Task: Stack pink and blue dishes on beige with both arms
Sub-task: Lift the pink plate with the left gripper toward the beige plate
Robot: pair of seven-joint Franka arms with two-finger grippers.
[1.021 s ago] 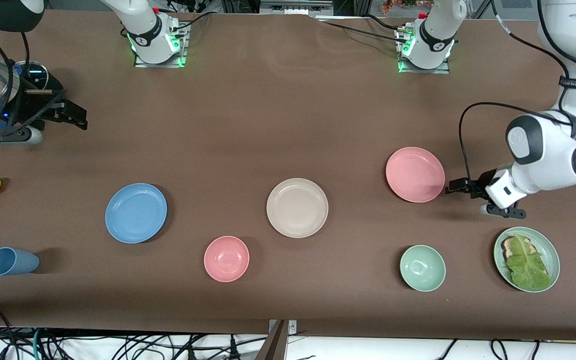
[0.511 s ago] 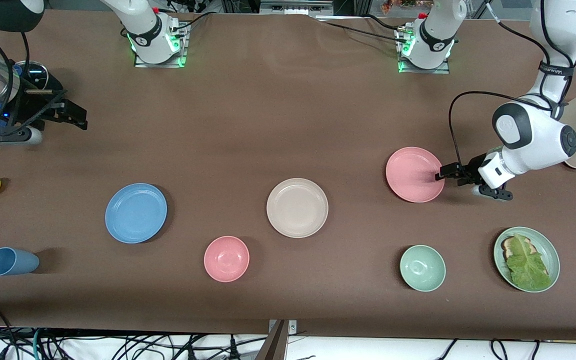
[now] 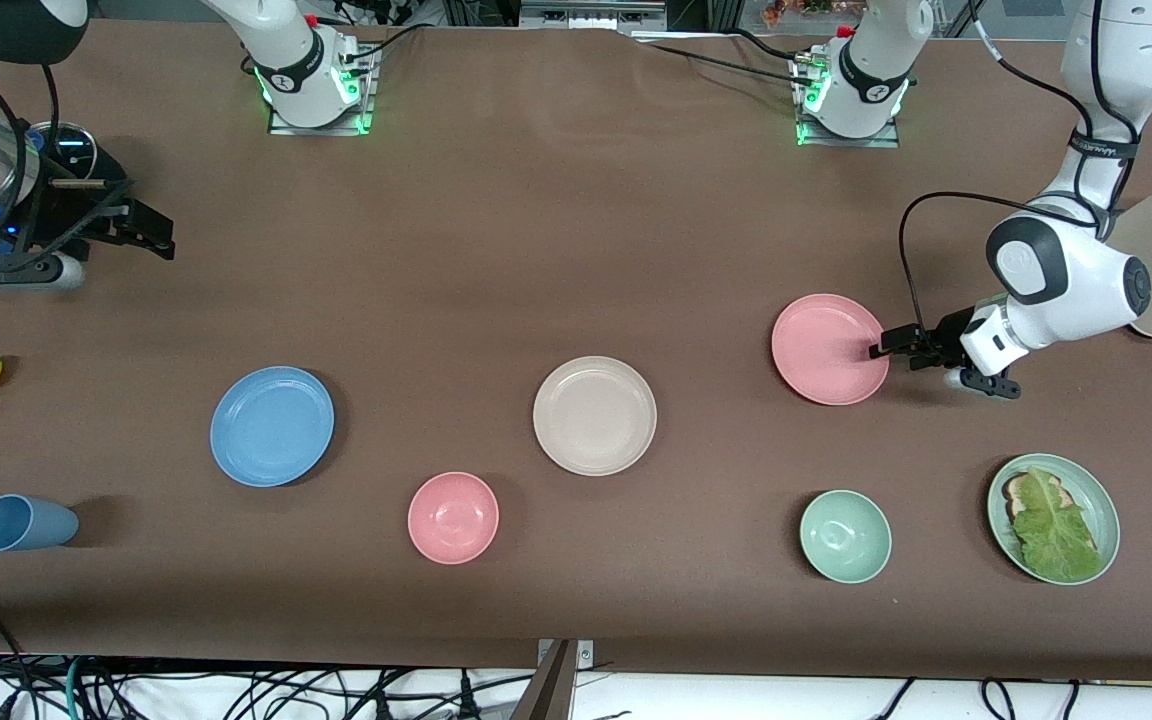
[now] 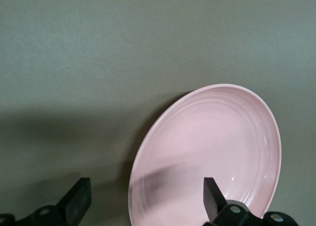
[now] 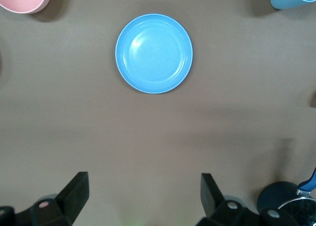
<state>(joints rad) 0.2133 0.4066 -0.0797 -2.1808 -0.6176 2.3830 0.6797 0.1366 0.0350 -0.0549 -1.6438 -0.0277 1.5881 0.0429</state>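
Left gripper (image 3: 879, 350) sits at the rim of the flat round salmon-pink matte plate (image 3: 829, 348), fingers (image 4: 213, 195) spread wide, 1 over the plate's inside and 1 outside the rim, not yet pinched. Risk: a shallow bite on the low rim lets the plate slip or tilt on lifting, or a push slides it on the desk (image 3: 556, 250). Right gripper (image 5: 143, 196) hangs high over the desk with fingers apart, holding nothing, the sky-blue plate (image 3: 272, 426) and cream-beige plate (image 3: 594, 415) untouched; both arms are far apart.
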